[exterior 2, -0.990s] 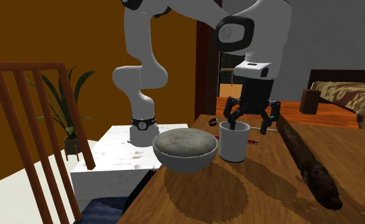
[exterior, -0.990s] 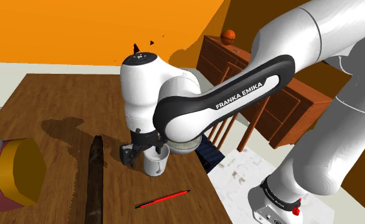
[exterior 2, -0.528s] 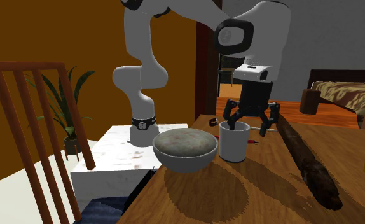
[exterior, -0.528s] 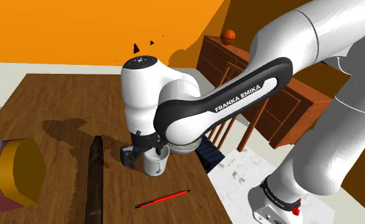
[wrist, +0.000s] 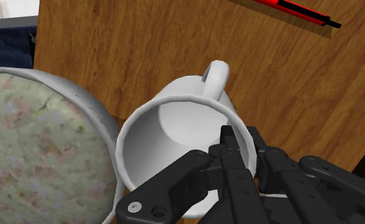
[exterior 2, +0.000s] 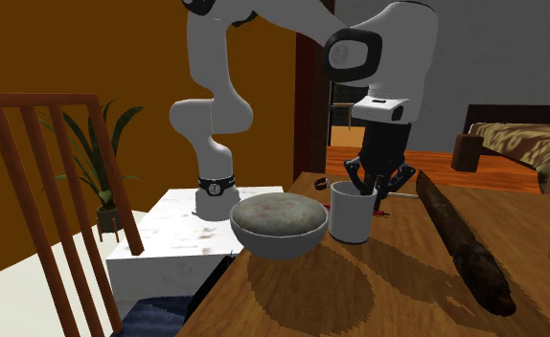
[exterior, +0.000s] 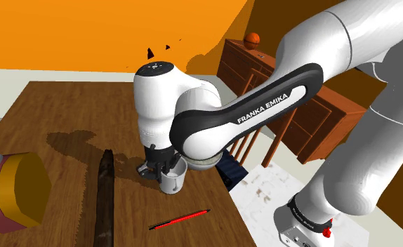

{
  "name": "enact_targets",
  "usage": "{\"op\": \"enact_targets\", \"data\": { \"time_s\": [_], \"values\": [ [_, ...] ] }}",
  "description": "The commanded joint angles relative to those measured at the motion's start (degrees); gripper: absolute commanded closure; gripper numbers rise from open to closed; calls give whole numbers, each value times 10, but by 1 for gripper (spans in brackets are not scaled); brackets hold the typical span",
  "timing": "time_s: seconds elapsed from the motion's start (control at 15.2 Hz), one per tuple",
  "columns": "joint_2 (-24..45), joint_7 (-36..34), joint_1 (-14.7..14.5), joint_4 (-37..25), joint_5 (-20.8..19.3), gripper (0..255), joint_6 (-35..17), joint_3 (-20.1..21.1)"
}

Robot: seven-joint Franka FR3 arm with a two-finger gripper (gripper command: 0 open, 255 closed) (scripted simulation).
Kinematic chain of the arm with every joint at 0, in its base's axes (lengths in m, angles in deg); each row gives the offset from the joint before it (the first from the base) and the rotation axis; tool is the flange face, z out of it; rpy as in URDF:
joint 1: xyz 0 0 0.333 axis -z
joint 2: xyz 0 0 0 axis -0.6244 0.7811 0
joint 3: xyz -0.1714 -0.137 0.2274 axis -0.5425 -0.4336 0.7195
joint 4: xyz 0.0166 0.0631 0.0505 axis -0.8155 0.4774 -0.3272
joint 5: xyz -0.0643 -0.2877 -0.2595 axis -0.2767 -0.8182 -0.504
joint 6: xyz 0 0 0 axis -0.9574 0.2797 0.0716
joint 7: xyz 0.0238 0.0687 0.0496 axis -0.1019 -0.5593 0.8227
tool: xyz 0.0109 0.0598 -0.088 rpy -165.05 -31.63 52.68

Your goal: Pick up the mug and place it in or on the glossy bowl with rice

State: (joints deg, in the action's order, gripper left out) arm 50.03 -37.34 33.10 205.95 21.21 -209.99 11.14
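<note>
The gripper is clenched on the mug. In the wrist view one finger sits inside the rim and the other outside, pinching the wall a little way round from the handle. The mug is white and stands upright on the table, just beside the bowl, with their rims close to touching. Its base appears to rest on the wood, so I judge it not yet lifted. The bowl is glossy grey, heaped to the rim with a mottled filling, and has nothing set on it. A red pen lies on the table on the mug's far side from the bowl. Assessment: approach and grasp are complete. The lift, the short carry over the bowl, the set-down and the release are left, roughly half the task.
</note>
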Motion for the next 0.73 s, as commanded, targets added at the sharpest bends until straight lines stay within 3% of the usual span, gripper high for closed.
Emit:
{"op": "enact_targets", "data": {
  "time_s": [0.0,0.66],
  "values": [
    [0,0,0,0,0,255,0,0],
    [-39,23,5,-29,31,255,57,2]
  ]
}}
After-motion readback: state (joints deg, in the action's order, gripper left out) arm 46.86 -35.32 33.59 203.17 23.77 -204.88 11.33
